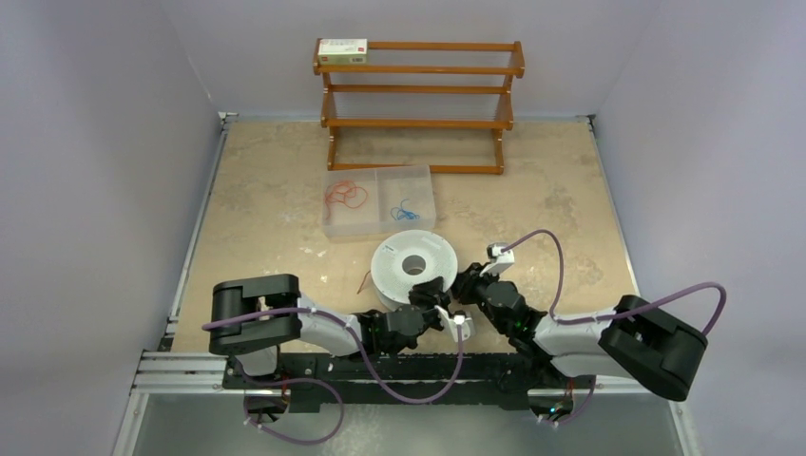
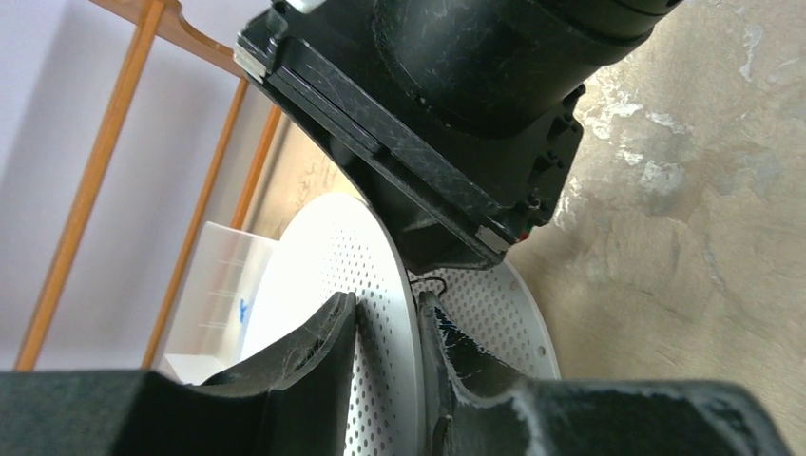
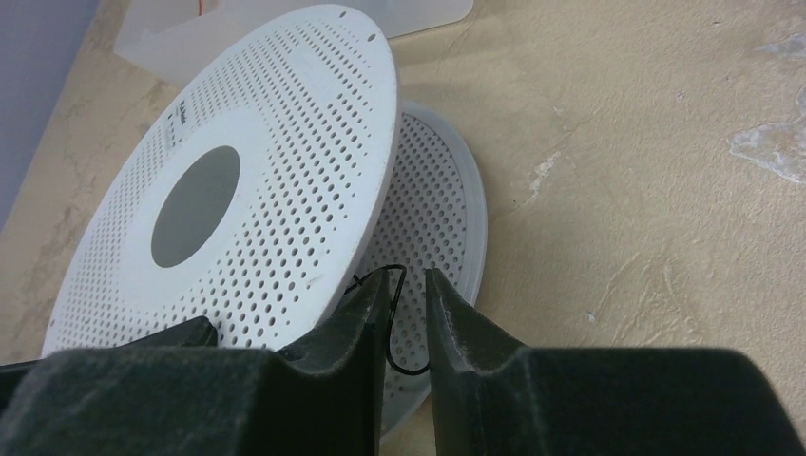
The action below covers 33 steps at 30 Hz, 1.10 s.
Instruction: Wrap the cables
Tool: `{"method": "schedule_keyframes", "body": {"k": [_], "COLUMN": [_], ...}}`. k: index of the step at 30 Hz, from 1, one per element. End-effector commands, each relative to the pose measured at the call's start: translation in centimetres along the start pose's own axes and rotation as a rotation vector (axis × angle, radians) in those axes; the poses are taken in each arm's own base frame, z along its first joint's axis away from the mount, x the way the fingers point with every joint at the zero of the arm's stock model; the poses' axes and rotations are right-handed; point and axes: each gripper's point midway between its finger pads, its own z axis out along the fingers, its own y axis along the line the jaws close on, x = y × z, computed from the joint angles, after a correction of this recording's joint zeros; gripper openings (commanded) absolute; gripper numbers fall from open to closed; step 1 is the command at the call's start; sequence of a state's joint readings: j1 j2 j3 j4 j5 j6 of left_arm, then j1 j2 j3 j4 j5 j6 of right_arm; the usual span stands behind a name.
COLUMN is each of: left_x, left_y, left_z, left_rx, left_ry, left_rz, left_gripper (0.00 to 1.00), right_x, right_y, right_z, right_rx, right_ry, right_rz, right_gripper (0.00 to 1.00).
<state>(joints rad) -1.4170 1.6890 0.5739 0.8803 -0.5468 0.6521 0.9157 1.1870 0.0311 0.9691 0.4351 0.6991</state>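
Note:
The grey-white perforated spool (image 1: 413, 269) lies tilted on the table in front of both arms. My left gripper (image 2: 388, 309) is partly open around the spool's upper flange (image 2: 380, 266), one finger on each face. My right gripper (image 3: 407, 275) is at the spool's near rim (image 3: 285, 171), its jaws a narrow gap apart. A thin black cable (image 3: 392, 323) loops through that gap, between the two flanges, and runs along the left finger. It also shows in the left wrist view (image 2: 432, 282). A short orange cable (image 1: 364, 282) lies by the spool's left side.
A clear two-compartment tray (image 1: 380, 226) stands just behind the spool, holding a red wire (image 1: 347, 197) and a blue wire (image 1: 407, 211). A wooden rack (image 1: 418, 104) with a small box (image 1: 342, 50) stands at the back. Purple robot cords (image 1: 546, 247) arch over both arms.

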Motion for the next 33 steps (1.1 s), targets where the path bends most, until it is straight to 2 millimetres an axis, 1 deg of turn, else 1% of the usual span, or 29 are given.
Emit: {"method": "schedule_keyframes", "body": {"k": [1, 4, 8, 10, 13, 19, 22, 27, 31, 33], "left_x": [-1.4, -1.5, -1.7, -1.9, -2.3, -3.0, -3.5, -5.7, -7.6, -8.2], "left_y": [-2.3, -2.4, -2.2, -2.1, -2.0, -1.4, -1.0, 0.1, 0.9, 1.5], "left_z": [0.0, -0.1, -0.2, -0.3, -0.3, -0.6, -0.8, -1.2, -1.6, -1.6], "left_rx": [0.093, 0.100, 0.104, 0.106, 0.115, 0.113, 0.114, 0.148, 0.191, 0.216], "left_ry": [-0.058, -0.058, -0.061, -0.064, -0.068, -0.081, -0.081, -0.108, -0.128, -0.130], "left_rz": [-0.104, -0.105, -0.108, -0.113, -0.127, -0.155, -0.167, -0.190, -0.202, -0.217], "left_gripper": [0.30, 0.35, 0.38, 0.43, 0.47, 0.53, 0.54, 0.55, 0.54, 0.55], "right_x": [-2.2, -2.3, -2.3, -2.4, -2.4, -2.0, -1.9, -2.1, -2.8, -3.7], "right_y": [2.1, 2.2, 2.3, 2.3, 2.4, 2.2, 2.0, 1.8, 1.1, 1.1], "right_z": [0.2, 0.2, 0.2, 0.1, 0.1, 0.1, 0.1, 0.1, -0.3, -0.4], "right_rx": [-0.065, -0.069, -0.072, -0.073, -0.076, -0.070, -0.063, -0.036, 0.009, 0.025], "right_ry": [-0.073, -0.074, -0.073, -0.072, -0.070, -0.056, -0.053, -0.050, -0.067, -0.085], "right_rz": [0.044, 0.043, 0.041, 0.039, 0.037, 0.040, 0.044, 0.031, 0.023, 0.012], "right_gripper": [0.24, 0.24, 0.24, 0.24, 0.24, 0.24, 0.24, 0.26, 0.33, 0.36]}}
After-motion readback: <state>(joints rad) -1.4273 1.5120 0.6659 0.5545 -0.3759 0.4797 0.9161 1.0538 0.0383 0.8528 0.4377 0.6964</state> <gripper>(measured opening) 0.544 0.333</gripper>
